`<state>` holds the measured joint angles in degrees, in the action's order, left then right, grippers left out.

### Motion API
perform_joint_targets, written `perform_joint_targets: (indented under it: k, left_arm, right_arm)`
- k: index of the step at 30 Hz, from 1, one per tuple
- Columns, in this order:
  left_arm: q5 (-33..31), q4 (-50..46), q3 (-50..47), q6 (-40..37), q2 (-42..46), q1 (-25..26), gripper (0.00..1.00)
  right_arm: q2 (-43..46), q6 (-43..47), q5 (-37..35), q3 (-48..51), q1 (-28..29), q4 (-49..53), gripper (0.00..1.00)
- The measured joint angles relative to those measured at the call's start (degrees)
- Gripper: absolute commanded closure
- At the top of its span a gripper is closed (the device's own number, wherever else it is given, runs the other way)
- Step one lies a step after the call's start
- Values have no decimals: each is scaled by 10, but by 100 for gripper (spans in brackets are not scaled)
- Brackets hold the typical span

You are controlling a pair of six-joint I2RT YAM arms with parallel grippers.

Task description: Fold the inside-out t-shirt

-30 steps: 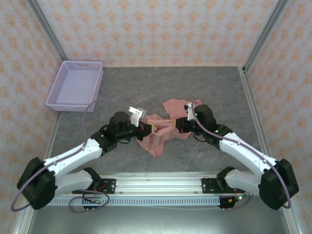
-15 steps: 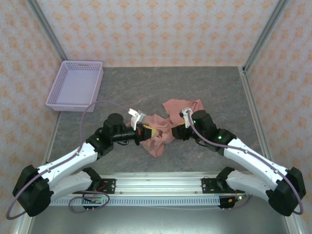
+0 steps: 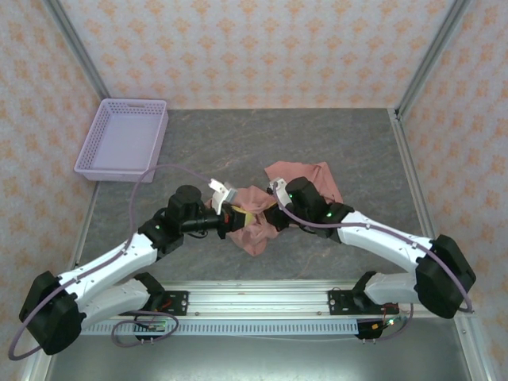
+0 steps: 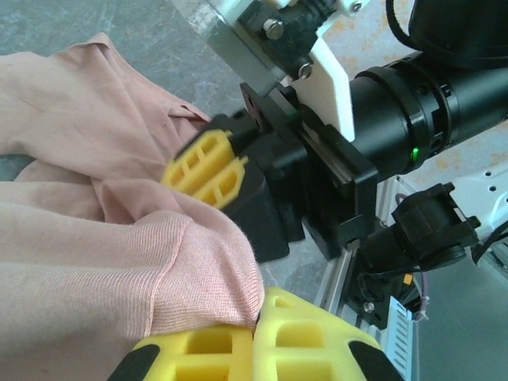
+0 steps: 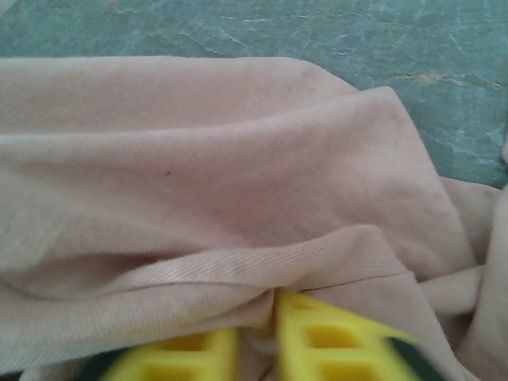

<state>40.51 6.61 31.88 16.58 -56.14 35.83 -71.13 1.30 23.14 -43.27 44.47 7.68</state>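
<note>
The inside-out t-shirt point(image 3: 254, 232) is a salmon-pink crumpled heap at the table's middle. Both grippers meet at its centre, tips almost touching. My left gripper point(image 3: 240, 214) comes in from the left. In the left wrist view its yellow fingers point(image 4: 198, 349) are pressed together on a ribbed hem of the t-shirt point(image 4: 95, 262). My right gripper point(image 3: 267, 212) comes in from the right. It also shows in the left wrist view as the right gripper point(image 4: 208, 168), tips in the cloth. In the right wrist view, my right gripper point(image 5: 266, 325) is closing on a fold of the t-shirt point(image 5: 222, 182).
A lilac plastic basket point(image 3: 123, 139) sits at the far left of the grey table point(image 3: 238, 143). Patterned walls and metal posts enclose the space. The arms' mounting rail point(image 3: 254, 300) runs along the near edge.
The right arm has slid left along the shirt toward the left gripper and is taking a new hold closer to it. The left arm shifted slightly, still holding the cloth.
</note>
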Motion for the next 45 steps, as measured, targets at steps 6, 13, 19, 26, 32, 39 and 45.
perform_joint_targets:
  k: [6,13,19,26,32,39,45]
  left_arm:
    - [-129,-49,3,-7,14,0,88]
    - [-252,-132,52,-18,-10,-3,55]
    - [-260,-174,58,-18,5,12,44]
    - [-245,-178,61,-43,-9,60,41]
    - [-261,-178,80,-67,-90,62,43]
    - [-216,-140,117,-78,-163,62,84]
    - [-120,-106,123,-49,-179,50,100]
  right_arm:
    - [42,-73,167,15,-63,-45,100]
    - [58,-171,285,42,-79,-139,100]
    - [43,-201,307,42,-87,-175,100]
    - [38,-204,311,42,-93,-176,100]
    - [39,-197,314,42,-93,-168,100]
    - [42,-187,313,42,-95,-156,100]
    - [71,-150,158,17,-106,-15,92]
